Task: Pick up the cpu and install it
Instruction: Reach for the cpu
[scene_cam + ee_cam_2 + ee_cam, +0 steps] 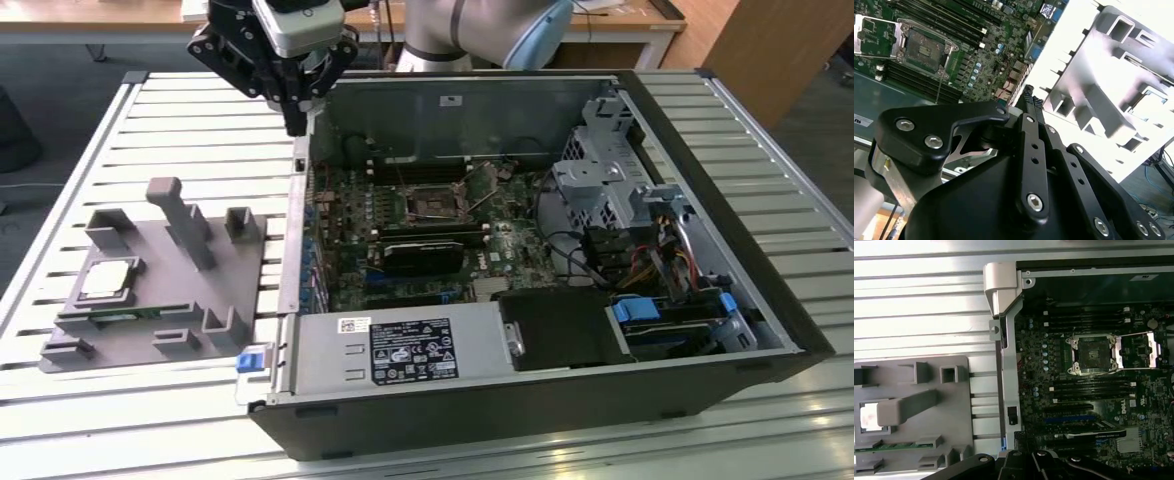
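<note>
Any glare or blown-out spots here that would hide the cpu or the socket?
First wrist view: the cpu on the gray holder tray is washed out to plain white and the table slats glare; the socket inside the case is dim but readable. Second wrist view: tray and table are blown out behind the dark gripper. Exterior view: even light, cpu plainly visible.

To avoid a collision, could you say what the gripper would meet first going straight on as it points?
Pointing down, the gripper would probably meet the case's side wall rim first, though depth is unclear.
</note>
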### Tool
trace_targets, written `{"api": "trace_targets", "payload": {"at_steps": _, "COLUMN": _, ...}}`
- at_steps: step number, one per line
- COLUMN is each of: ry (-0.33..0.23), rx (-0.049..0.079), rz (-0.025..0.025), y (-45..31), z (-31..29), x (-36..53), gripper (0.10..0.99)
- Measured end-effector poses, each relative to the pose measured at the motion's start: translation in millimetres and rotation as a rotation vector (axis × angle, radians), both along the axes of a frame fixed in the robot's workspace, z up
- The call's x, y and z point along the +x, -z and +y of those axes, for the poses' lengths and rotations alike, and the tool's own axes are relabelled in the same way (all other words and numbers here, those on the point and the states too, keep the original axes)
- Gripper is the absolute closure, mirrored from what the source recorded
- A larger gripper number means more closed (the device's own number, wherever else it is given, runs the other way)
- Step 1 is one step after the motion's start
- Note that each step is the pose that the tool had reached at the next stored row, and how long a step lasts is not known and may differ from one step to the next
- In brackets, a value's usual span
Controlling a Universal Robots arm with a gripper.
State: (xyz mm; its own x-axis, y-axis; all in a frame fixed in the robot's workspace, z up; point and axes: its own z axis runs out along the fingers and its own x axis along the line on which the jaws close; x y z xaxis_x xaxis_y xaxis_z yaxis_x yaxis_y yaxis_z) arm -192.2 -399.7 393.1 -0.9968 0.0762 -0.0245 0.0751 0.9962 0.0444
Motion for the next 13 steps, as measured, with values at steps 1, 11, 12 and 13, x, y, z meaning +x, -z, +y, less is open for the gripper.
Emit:
{"api": "trace_targets", "payload": {"at_steps": 1, "ry": 0.000, "rx": 0.000, "rz": 0.0000, "y": 0.0, "z": 0.0, "x": -0.9, "gripper": 0.980}}
{"api": "trace_targets", "payload": {"at_steps": 11, "ry": 0.000, "rx": 0.000, "rz": 0.0000, "y": 0.0, "z": 0.0, "x": -9.4, "gripper": 0.980}}
{"api": "trace_targets", "payload": {"at_steps": 12, "ry": 0.000, "rx": 0.000, "rz": 0.0001, "y": 0.0, "z": 0.0, "x": -10.3, "gripper": 0.980}}
{"api": "trace_targets", "payload": {"at_steps": 13, "ry": 0.000, "rx": 0.000, "rz": 0.0000, "y": 0.0, "z": 0.0, "x": -11.2, "gripper": 0.980}}
